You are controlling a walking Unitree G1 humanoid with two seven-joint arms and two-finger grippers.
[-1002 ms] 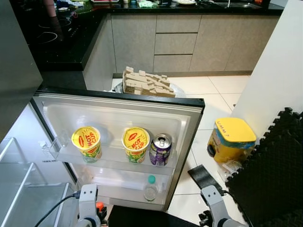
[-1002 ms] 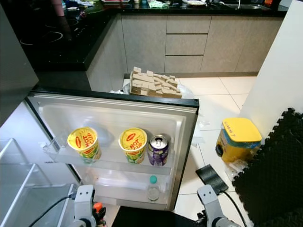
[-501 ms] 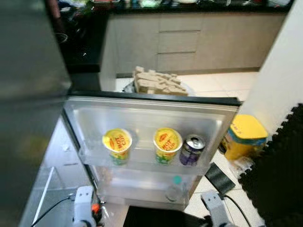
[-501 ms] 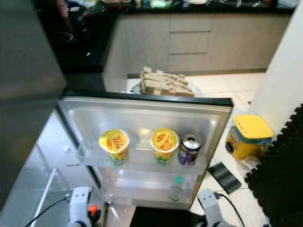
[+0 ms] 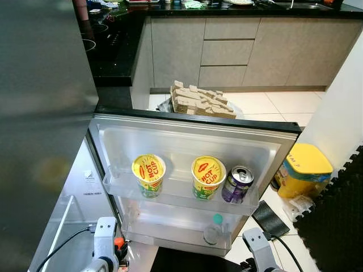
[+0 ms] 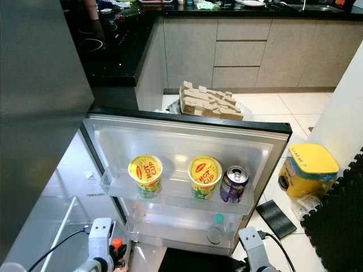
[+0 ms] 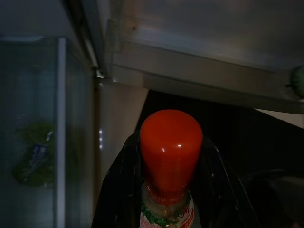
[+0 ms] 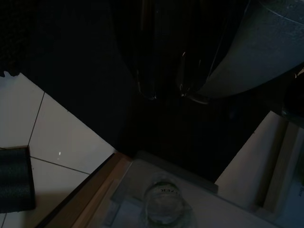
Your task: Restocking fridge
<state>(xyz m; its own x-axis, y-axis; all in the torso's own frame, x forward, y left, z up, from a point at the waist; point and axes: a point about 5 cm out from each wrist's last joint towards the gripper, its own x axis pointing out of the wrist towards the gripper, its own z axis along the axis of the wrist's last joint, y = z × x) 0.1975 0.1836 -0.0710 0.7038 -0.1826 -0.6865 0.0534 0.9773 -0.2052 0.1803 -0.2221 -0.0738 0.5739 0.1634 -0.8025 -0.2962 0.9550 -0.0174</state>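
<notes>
The fridge door stands open. Its upper shelf holds two yellow Hot Cup noodle cups and a purple can. A clear bottle with a green cap stands in the lower door shelf and also appears as the clear bottle in the right wrist view. My left gripper is shut on a sauce bottle with a red cap, low beside the door's hinge side; the red cap peeks out there. My right gripper hangs low in shadow near the door's outer corner.
The fridge's inner glass shelves lie at lower left under a grey upper door. A yellow tub, a black pad and black foam mats sit on the floor to the right. A cardboard stack lies behind the door.
The whole picture has shifted, so the camera turned: the door now sits further right and the grey upper door covers the left. Nothing on the shelves moved; both arms stay low.
</notes>
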